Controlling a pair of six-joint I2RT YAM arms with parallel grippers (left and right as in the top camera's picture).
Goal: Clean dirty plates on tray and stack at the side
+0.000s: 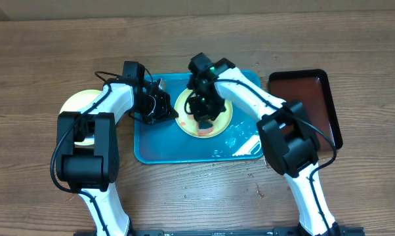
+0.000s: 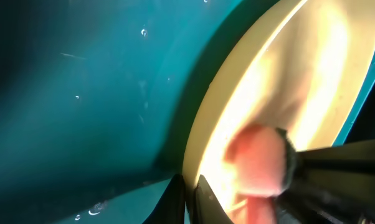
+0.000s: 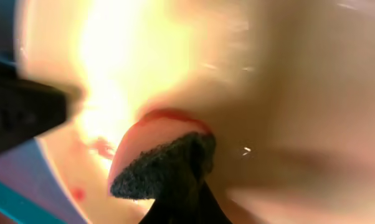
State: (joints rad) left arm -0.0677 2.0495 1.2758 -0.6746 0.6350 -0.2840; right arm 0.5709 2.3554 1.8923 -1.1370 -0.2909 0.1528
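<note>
Plate (image 1: 212,131) on the tray (image 1: 151,145) shows red smears (image 3: 76,193), so scrubbing is unfinished. Left pincer (image 1: 167,111) pinches its rim; right pincer (image 1: 203,115) grips a sponge (image 3: 156,163) on it. Another plate (image 1: 78,103) lies aside on the counter (image 1: 197,196).

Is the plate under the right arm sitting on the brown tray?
No, the plate lies on the blue tray, with the brown tray apart beside it.

Yellowish plate (image 2: 287,81) on turquoise tray (image 2: 81,93)
</note>
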